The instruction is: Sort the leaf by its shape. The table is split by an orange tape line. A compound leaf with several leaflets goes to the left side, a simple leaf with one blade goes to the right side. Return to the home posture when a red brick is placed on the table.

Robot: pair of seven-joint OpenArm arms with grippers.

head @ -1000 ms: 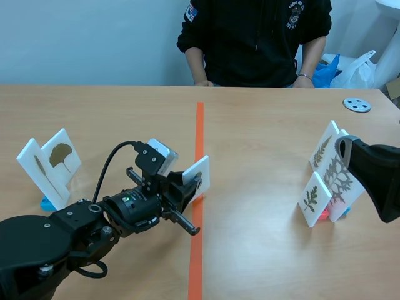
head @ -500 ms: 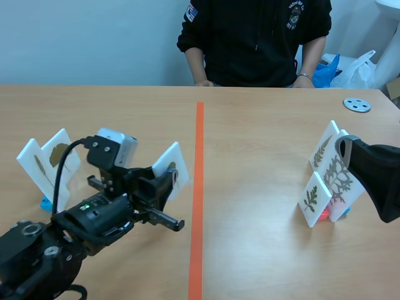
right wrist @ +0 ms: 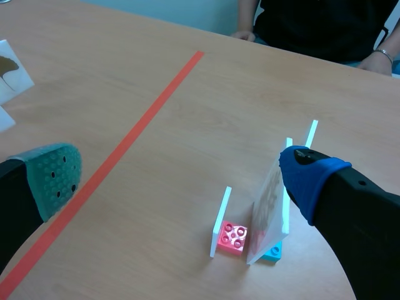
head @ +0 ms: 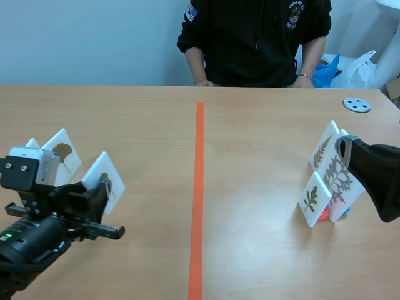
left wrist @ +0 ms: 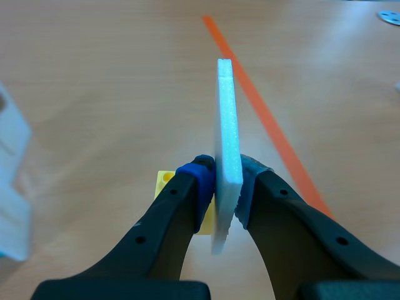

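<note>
Desk (head: 262,125) split by orange tape line (head: 197,187), person (head: 256,37) at far side. Left tool (left wrist: 226,181) pinches white leaf card (left wrist: 226,112) over left half, near two standing cards (head: 53,159). Right tool (right wrist: 181,175) spread, above three cards (head: 328,175) on right half. Yellow brick (left wrist: 164,182) beside held card's lower edge.

No readable text, number or brand in any view. Person's black top (head: 250,44): round chest emblem (head: 295,12) with pale lettering, too small to make out. Sleeve patch (head: 190,12), blue and white, wording illegible.
</note>
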